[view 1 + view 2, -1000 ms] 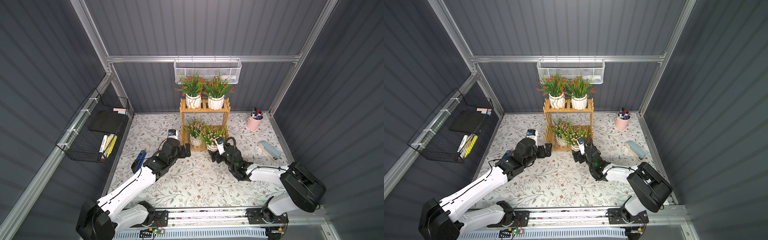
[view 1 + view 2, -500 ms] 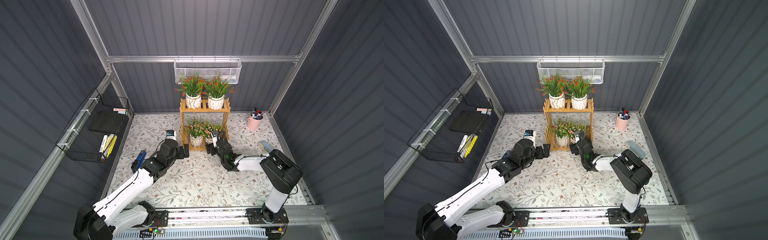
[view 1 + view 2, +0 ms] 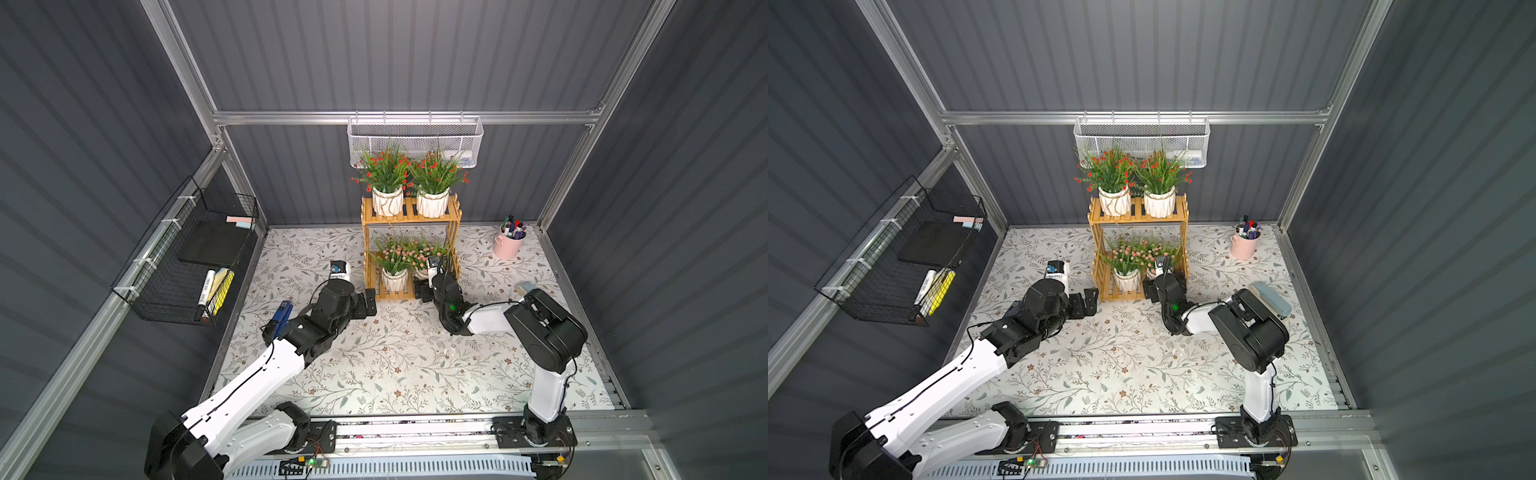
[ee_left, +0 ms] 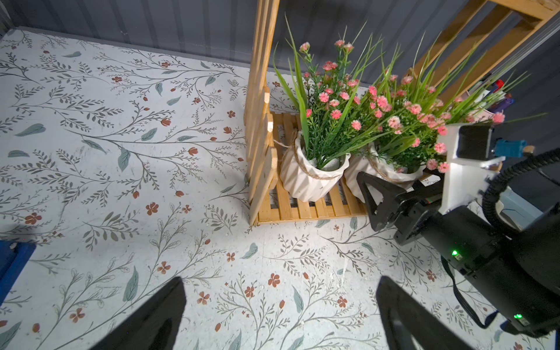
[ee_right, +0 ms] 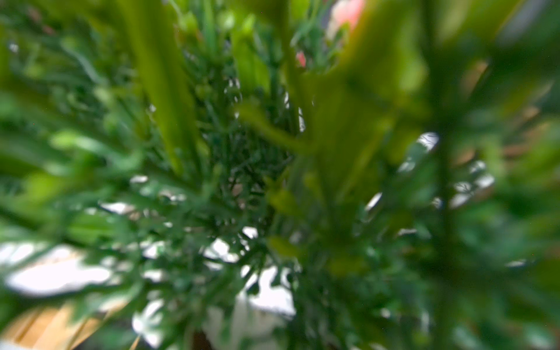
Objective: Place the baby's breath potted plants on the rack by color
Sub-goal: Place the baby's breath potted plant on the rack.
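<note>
The rack (image 3: 409, 214) stands at the middle of the bench's (image 3: 415, 374) back edge. The left red plant (image 3: 386, 183) and right red plant (image 3: 436, 183) sit side by side on its top tier. The left pink plant (image 3: 392, 266) and right pink plant (image 4: 403, 127) share the lower tier, leaves tangled. The right pincer (image 3: 422, 282) meets the right pink plant's pot from the front, 1 finger (image 4: 375, 197) against it; I cannot tell whether it grips. The left pincer (image 3: 370, 303) hangs spread apart over the bench, just off the rack's front left corner.
</note>
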